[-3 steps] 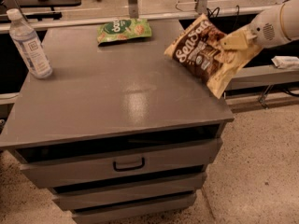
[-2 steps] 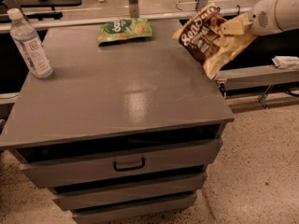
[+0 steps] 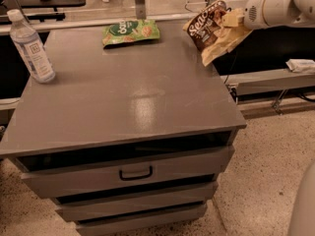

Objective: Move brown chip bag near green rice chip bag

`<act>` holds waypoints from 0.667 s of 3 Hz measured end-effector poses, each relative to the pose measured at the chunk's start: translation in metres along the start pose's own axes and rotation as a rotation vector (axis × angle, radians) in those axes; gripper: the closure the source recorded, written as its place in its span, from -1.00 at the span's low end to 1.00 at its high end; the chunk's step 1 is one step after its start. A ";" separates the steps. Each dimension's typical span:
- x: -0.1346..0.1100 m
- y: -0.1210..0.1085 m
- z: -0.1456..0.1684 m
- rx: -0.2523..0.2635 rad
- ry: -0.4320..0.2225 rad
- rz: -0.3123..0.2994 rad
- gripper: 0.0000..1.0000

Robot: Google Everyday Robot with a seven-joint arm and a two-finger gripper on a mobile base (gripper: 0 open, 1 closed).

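Tool (image 3: 230, 19) at upper right, on the end of a white, rounded robot arm (image 3: 280, 6) cut off by the right border. Cream-coloured fingers (image 3: 235, 16) hard to separate from the cream-yellow foil behind them, yet plainly closed narrow on the large crinkly dark-brown chip bag with cream-yellow ends (image 3: 209, 26). Bag gripped by its right side, tilted, held up over the far right corner of the flat grey worktop (image 3: 138, 97); lower cream end hanging by the right edge, contact with the surface impossible to judge. Only the start of the white script legible, the rest creased away or covered. Further left along the back edge, well apart from the held bag: one small flat light-green chip bag with a dark-green circle and pictured round chips (image 3: 130, 32), lying flat. At the far left edge, one clear plastic water bottle with a white label (image 3: 32, 48), upright. Count on or above the worktop: two bags, one bottle. Below the top, three grey drawer fronts, the uppermost with one dark handle (image 3: 136, 173). To the right, a low grey ledge carrying a crumpled white scrap (image 3: 300, 65), nature unclear. Bottom right corner filled by a pale blurred shape (image 3: 302, 205), cut off and not identifiable. Speckled floor (image 3: 266, 151) beneath.
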State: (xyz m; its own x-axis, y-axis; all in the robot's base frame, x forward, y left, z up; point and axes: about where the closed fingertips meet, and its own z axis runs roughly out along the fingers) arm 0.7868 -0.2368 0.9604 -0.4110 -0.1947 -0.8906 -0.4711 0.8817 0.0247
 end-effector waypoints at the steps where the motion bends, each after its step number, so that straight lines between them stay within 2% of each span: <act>1: -0.005 0.004 0.040 -0.008 -0.011 0.038 1.00; 2: -0.004 0.013 0.076 -0.024 -0.015 0.069 1.00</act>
State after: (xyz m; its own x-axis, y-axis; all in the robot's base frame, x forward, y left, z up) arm 0.8416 -0.1920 0.9292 -0.4316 -0.1270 -0.8931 -0.4603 0.8825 0.0969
